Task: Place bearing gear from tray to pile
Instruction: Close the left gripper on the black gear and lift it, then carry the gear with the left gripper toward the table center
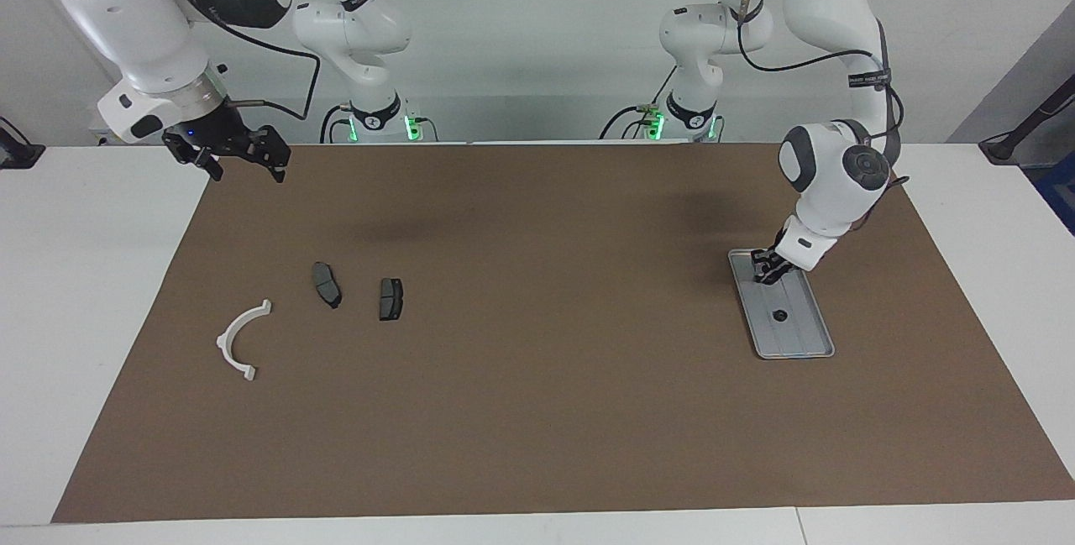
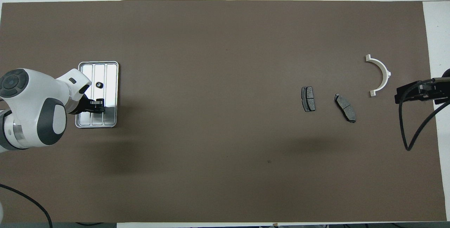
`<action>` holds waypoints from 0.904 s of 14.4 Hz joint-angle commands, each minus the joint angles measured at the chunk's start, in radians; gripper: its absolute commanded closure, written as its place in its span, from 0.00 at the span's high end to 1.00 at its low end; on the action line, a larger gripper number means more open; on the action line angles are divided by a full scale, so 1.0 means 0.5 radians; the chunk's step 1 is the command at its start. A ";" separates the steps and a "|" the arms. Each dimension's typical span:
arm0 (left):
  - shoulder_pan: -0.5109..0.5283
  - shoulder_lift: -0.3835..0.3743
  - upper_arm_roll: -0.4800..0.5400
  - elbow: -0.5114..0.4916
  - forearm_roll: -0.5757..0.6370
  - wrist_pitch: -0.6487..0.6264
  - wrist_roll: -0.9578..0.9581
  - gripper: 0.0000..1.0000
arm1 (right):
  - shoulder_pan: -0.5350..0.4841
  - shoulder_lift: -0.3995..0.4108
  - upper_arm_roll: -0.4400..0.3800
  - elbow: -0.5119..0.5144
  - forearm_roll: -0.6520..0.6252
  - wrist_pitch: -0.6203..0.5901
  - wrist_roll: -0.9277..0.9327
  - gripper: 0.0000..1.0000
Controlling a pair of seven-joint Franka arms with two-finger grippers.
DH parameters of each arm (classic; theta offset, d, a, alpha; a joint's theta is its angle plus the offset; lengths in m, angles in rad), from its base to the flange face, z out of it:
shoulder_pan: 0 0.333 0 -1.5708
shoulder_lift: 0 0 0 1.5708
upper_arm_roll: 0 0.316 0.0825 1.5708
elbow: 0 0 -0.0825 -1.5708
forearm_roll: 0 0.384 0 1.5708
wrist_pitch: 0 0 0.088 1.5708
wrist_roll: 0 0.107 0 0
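At the right of the facing view, my left gripper sits low on the tray's upper end, can't tell its grip tbh, a gear just below it, the pile way off left.
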 commanded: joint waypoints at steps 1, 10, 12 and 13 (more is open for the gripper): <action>-0.017 0.022 0.010 0.203 0.003 -0.252 -0.165 0.00 | -0.002 -0.066 0.008 -0.076 0.002 0.040 0.044 1.00; -0.682 0.031 0.010 0.566 -0.116 -0.453 -1.740 0.00 | -0.027 -0.066 0.008 -0.079 0.002 0.049 0.010 1.00; -0.841 0.067 0.010 0.588 -0.141 -0.272 -2.176 0.00 | -0.030 -0.066 0.008 -0.079 0.002 0.049 -0.008 1.00; -0.912 0.071 0.010 0.588 -0.144 -0.204 -2.303 0.00 | -0.030 -0.066 0.008 -0.079 0.005 0.049 -0.011 1.00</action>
